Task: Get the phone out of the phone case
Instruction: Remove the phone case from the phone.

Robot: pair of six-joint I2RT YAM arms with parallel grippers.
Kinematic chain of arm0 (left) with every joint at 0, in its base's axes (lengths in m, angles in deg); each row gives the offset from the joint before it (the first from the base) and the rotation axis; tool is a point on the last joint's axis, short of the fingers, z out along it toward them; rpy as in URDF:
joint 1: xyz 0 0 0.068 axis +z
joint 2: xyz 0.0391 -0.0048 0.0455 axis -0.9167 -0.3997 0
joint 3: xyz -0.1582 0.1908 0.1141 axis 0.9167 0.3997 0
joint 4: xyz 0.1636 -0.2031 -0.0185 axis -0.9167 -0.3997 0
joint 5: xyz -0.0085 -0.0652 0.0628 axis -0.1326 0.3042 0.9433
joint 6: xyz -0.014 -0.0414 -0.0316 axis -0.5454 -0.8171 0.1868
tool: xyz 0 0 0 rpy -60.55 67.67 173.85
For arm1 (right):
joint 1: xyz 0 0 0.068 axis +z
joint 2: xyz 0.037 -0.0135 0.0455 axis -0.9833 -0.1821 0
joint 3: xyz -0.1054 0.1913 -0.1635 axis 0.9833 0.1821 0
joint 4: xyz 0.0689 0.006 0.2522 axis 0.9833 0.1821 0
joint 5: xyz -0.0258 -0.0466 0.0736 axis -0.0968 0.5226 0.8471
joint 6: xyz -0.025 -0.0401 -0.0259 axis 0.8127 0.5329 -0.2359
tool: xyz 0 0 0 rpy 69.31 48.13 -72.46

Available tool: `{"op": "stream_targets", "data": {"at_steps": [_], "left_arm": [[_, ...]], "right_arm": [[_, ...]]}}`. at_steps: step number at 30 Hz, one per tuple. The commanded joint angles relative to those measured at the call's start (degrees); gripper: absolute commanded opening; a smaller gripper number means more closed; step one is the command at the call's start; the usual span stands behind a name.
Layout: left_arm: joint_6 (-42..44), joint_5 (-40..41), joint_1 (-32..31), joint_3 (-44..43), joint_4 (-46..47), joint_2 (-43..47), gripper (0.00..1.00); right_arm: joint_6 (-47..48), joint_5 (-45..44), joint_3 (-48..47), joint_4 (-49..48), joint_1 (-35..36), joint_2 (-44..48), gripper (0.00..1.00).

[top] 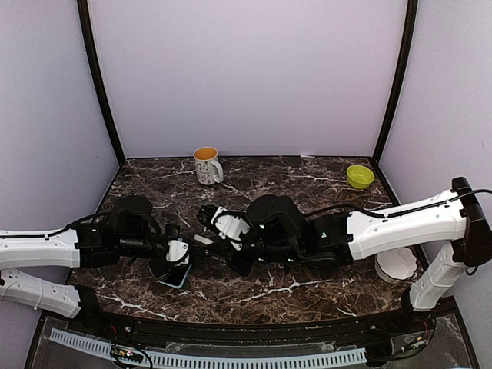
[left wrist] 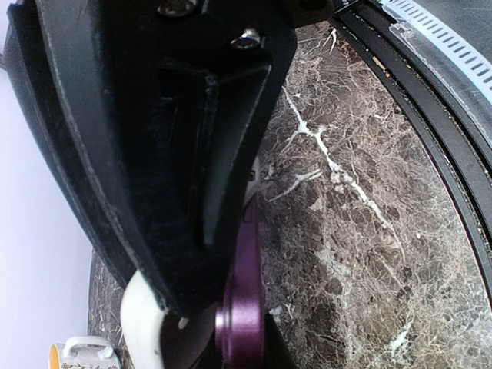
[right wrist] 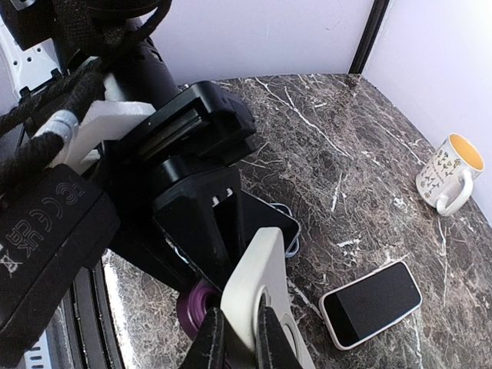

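In the right wrist view my right gripper (right wrist: 237, 342) is shut on the lower edge of a white phone case (right wrist: 261, 277), which stands tilted above the table. My left gripper (right wrist: 207, 231) comes in from the left, its black fingers closed on a purple phone (right wrist: 194, 306) right beside the case. In the left wrist view the purple phone (left wrist: 242, 307) shows edge-on against my black finger (left wrist: 177, 192), with the white case (left wrist: 138, 323) behind it. From above, both grippers, left (top: 175, 250) and right (top: 201, 252), meet at front left.
A dark phone with a blue edge (right wrist: 280, 219) lies under the grippers. A white-rimmed phone (right wrist: 371, 302) lies face up nearby. A patterned mug (top: 206, 164) stands at the back, a green bowl (top: 359, 176) at back right, and a white bowl (top: 396, 264) by the right arm.
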Motion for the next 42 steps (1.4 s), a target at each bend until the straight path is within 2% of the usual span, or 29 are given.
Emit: {"op": "stream_targets", "data": {"at_steps": [1, 15, 19, 27, 35, 39, 42], "left_arm": [[-1.5, 6.5, 1.3, -1.7, 16.8, 5.0, 0.0], [-0.9, 6.8, 1.4, -1.6, 17.0, 6.9, 0.0], [-0.2, 6.4, 1.3, -1.7, 16.4, 7.2, 0.0], [0.4, 4.7, 1.3, -1.3, 16.1, 7.6, 0.0], [0.8, 6.1, 1.3, -1.3, 16.5, 7.4, 0.0], [0.7, 6.4, 1.3, -1.3, 16.4, 7.5, 0.0], [0.6, 6.3, 1.3, -1.5, 16.3, 7.3, 0.0]], "right_arm": [[-4.1, 1.7, 3.6, 10.4, 2.2, -1.5, 0.0], [-6.5, -5.2, 8.8, 15.9, 2.3, 3.3, 0.0], [-9.1, -10.1, 10.6, 16.7, 1.1, 8.4, 0.0], [-10.6, -21.4, 9.9, 15.3, -5.7, 23.0, 0.0], [-15.0, -19.9, 13.4, 12.1, -10.8, 31.6, 0.0], [-19.2, -20.1, 13.0, 13.1, -15.0, 30.0, 0.0], [-21.5, -15.5, 10.5, 14.9, -21.2, 25.1, 0.0]]}}
